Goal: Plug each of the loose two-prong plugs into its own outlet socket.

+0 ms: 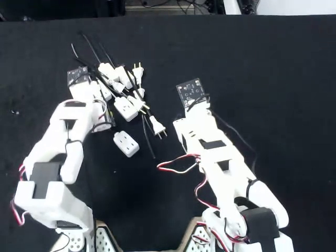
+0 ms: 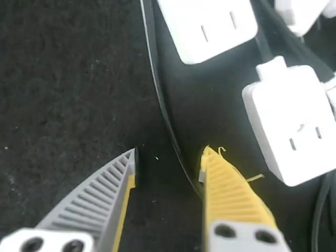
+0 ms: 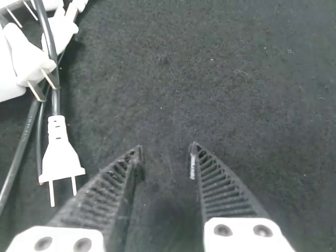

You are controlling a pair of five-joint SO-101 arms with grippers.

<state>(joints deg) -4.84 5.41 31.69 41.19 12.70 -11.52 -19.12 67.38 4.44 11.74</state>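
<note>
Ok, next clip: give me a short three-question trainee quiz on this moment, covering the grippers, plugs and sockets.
1. True or false: the right gripper holds the white two-prong plug lying near it on the black cloth.
2. What runs between the left gripper's open fingers? A) a thin black cord B) a socket block C) plug prongs
3. How many slots show on the face of the white plastic socket block nearest the left gripper?
Key: 1 false, it is open over bare cloth; 2 A; 3 two.
</note>
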